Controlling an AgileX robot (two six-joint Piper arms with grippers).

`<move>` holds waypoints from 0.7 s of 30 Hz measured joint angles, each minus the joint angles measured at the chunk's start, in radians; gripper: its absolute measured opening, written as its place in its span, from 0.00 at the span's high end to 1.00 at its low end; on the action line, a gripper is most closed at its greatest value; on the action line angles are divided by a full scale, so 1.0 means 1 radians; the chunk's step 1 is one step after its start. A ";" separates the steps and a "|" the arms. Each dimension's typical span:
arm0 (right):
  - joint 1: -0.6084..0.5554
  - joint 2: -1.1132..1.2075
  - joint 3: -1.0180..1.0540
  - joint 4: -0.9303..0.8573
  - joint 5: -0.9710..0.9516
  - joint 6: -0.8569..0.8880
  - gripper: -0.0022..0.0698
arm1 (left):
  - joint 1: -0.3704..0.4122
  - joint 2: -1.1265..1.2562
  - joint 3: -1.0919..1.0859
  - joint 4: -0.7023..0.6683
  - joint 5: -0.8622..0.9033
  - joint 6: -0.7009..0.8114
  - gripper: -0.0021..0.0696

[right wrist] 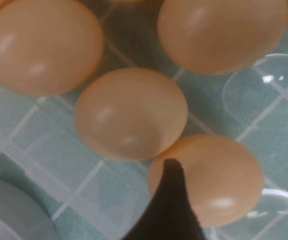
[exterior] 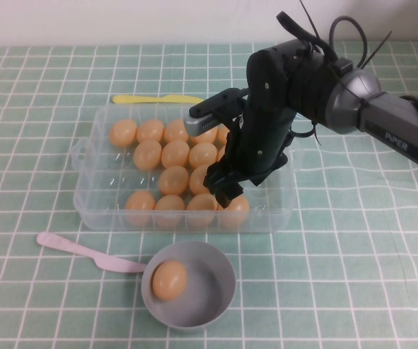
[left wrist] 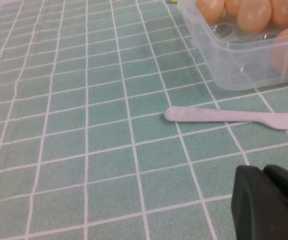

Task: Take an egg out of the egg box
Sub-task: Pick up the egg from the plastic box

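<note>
The clear plastic egg box stands mid-table and holds several tan-orange eggs. My right gripper reaches down into its front right part, over the front-row egg. In the right wrist view one black finger lies against the side of that egg, which sits in its well. The other finger does not show, and the gripper is open. My left gripper is shut and empty, high over the cloth at the near left, apart from the box.
A round grey bowl in front of the box holds one egg. A pink plastic knife lies to its left, also in the left wrist view. A yellow utensil lies behind the box. A green checked cloth covers the table.
</note>
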 joint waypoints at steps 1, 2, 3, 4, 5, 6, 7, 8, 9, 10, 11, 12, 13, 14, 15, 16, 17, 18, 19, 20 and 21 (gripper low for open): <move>0.000 0.002 0.000 0.000 0.000 0.000 0.24 | 0.000 0.000 0.000 0.000 0.000 0.000 0.98; 0.000 0.002 0.000 0.000 -0.001 -0.002 0.24 | 0.000 0.000 0.000 0.000 0.000 0.000 0.98; 0.000 0.004 0.000 0.000 -0.001 -0.002 0.24 | 0.000 0.000 0.000 0.000 0.000 0.000 0.98; 0.000 0.004 0.000 0.002 -0.001 -0.002 0.24 | 0.000 0.000 0.000 0.000 0.000 0.000 0.98; 0.000 0.006 0.000 0.002 -0.001 -0.004 0.24 | 0.000 0.000 0.000 0.000 0.000 0.000 0.98; 0.000 0.006 0.000 0.002 -0.001 -0.004 0.24 | 0.000 0.000 0.000 0.000 0.000 0.000 0.98; 0.000 0.008 0.000 0.004 0.000 -0.004 0.24 | 0.000 0.000 0.000 0.000 0.000 0.000 0.98; 0.000 0.010 0.000 0.007 0.000 -0.004 0.24 | 0.000 0.000 0.000 0.000 0.000 0.000 0.98; 0.000 0.010 0.000 0.010 0.002 -0.004 0.24 | 0.000 0.000 0.000 0.000 0.000 0.000 0.98; 0.000 0.012 0.000 0.013 0.002 -0.004 0.24 | 0.000 0.000 0.000 0.000 0.000 0.000 0.98; 0.000 0.012 0.000 0.013 0.002 -0.004 0.24 | 0.000 0.000 0.000 0.000 0.000 0.000 0.98; 0.000 0.012 0.000 0.015 0.002 -0.004 0.24 | 0.000 0.000 0.000 0.000 0.000 0.000 0.98; 0.000 0.012 0.000 0.015 0.002 -0.004 0.24 | 0.000 0.000 0.000 0.000 0.000 0.000 0.98; 0.000 0.012 0.000 0.017 0.002 -0.004 0.24 | 0.000 0.000 0.000 0.000 0.000 0.000 0.98; -0.002 0.012 0.000 0.024 0.002 -0.004 0.24 | 0.000 0.000 0.000 0.000 0.000 0.000 0.98; -0.002 0.012 0.000 0.029 0.002 -0.004 0.24 | 0.000 0.000 0.000 0.000 0.000 0.000 0.98; -0.002 0.012 0.000 0.036 0.002 -0.004 0.24 | 0.000 0.000 0.000 0.000 0.000 0.000 0.98; -0.002 0.012 0.000 0.042 0.002 -0.004 0.24 | 0.000 0.000 0.000 0.000 0.000 0.000 0.98; -0.002 0.012 0.000 0.043 0.002 -0.004 0.24 | 0.000 0.000 0.000 0.000 0.000 0.000 0.98; -0.002 0.012 0.000 0.045 0.002 -0.004 0.24 | 0.000 0.000 0.000 0.000 0.000 0.000 0.98; -0.002 0.012 0.000 0.045 0.002 -0.004 0.24 | 0.000 0.000 0.000 0.000 0.000 0.000 0.98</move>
